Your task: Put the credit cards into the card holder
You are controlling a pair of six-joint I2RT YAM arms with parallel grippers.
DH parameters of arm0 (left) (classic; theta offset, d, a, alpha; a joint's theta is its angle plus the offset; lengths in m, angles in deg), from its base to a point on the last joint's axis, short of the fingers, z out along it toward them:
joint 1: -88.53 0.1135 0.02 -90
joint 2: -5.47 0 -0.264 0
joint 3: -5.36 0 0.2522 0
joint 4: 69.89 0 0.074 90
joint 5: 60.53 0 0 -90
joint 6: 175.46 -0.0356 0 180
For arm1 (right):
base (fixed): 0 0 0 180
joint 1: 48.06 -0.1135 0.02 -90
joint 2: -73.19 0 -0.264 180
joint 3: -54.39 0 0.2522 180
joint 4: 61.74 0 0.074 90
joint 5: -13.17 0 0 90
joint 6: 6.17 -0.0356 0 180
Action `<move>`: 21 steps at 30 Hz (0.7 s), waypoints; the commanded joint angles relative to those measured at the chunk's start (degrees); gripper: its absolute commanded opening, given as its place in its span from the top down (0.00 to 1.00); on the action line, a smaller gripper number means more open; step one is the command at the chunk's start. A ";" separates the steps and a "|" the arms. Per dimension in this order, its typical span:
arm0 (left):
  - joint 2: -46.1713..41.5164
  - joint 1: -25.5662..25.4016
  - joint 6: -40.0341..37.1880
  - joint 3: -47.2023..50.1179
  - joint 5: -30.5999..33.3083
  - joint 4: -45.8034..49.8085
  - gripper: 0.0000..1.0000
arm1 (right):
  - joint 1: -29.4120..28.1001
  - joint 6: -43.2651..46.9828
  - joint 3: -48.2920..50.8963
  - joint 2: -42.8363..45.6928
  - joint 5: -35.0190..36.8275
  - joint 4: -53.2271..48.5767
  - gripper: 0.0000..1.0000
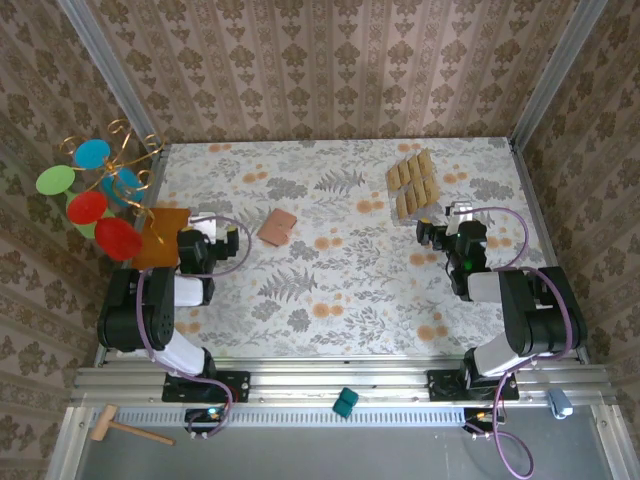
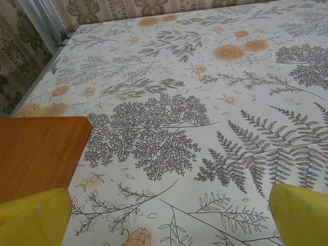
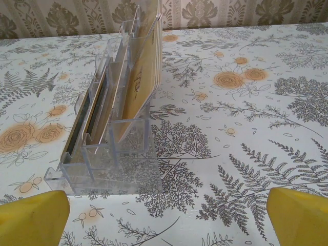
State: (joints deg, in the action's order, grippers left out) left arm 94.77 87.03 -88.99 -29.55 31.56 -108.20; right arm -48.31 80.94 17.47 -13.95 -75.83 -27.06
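Two grippers sit low over the near half of the flowered table [image 1: 340, 290], both with yellow fingers [image 3: 32, 218] spread wide and nothing between them. The left gripper [image 1: 222, 241] hovers just beside the corner of an orange-brown mat [image 2: 36, 154], which lies on its left. The card holder [image 1: 277, 227] rests flat a little ahead and to that gripper's right, apart from the mat. It is turned at a slant and, as far as the overhead view tells, folded shut. The right gripper [image 1: 441, 230] faces the far edge, and just beyond its fingertips stands a clear tiered rack [image 3: 118, 169] with the credit cards [image 3: 142, 72] leaning upright in its steps. From the right wrist the rack sits left of the midline between the fingers, its long axis running away from the gripper, so the cards show nearly edge-on. The right arm is plainly the nearer to the cards and the left to the holder, and the two things lie well apart across the table. No card appears loaded yet. A first pick would likely fall to the right arm, which would need to shift leftward and reach a card's top edge.
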 commanded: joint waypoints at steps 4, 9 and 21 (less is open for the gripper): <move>-0.24 0.20 -0.60 -1.48 -1.02 -0.02 0.00 | 0.14 1.14 -0.31 -0.45 -0.73 0.11 0.00; -0.20 0.20 -0.60 -1.44 -1.12 0.04 0.00 | 0.10 1.14 -0.32 -0.44 -0.71 0.16 0.00; -0.25 0.54 0.32 -1.27 0.11 -0.40 0.00 | 0.16 1.14 -0.35 -0.49 -0.73 0.16 0.00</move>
State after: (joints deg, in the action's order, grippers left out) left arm 94.77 87.14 -88.97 -29.55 31.60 -108.22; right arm -48.31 80.94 17.47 -13.95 -75.86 -27.06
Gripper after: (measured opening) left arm 0.999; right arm 0.999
